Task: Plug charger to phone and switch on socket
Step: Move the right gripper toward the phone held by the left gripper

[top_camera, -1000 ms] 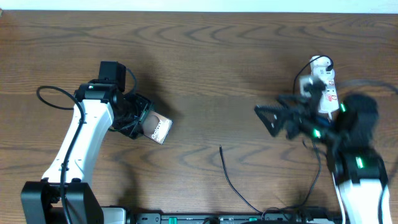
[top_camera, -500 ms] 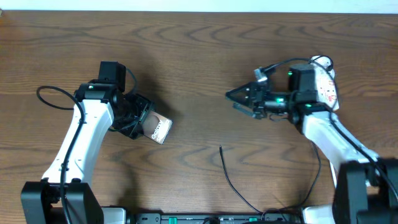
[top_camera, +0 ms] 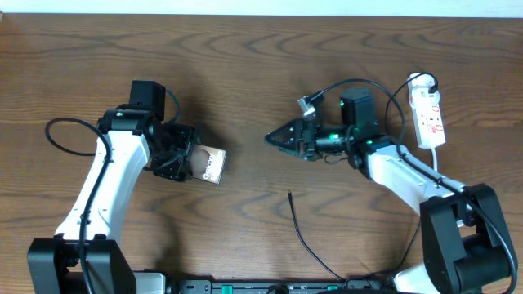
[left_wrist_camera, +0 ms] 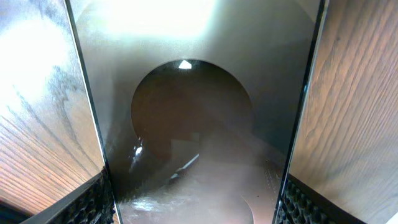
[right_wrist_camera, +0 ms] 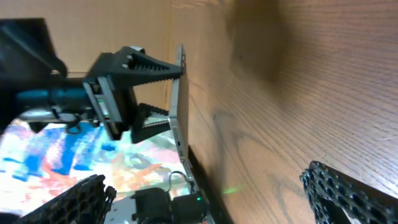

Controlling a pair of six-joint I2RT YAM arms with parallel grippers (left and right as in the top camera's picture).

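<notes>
Left gripper of mine is clamped on the phone, one finger on each long edge, at about 9 o'clock from the table's middle. From above, the phone's end with the pale markings sticks out past the fingers toward 4 o'clock. On my left wrist camera the phone's glossy face fills the space between my two fingers, with a dark round reflection in its middle.

My right gripper is spread wide with nothing in it. It sits just right of the table's middle and points toward 9 o'clock, at the phone but well apart from it. Its wrist camera shows both fingers at the lower corners and, beyond them, my left gripper with the phone seen edge-on.

The charger lies loose on the table at 6 o'clock, its tip end up near the middle, apart from both grippers. The socket lies at 2 o'clock, near the right edge.
</notes>
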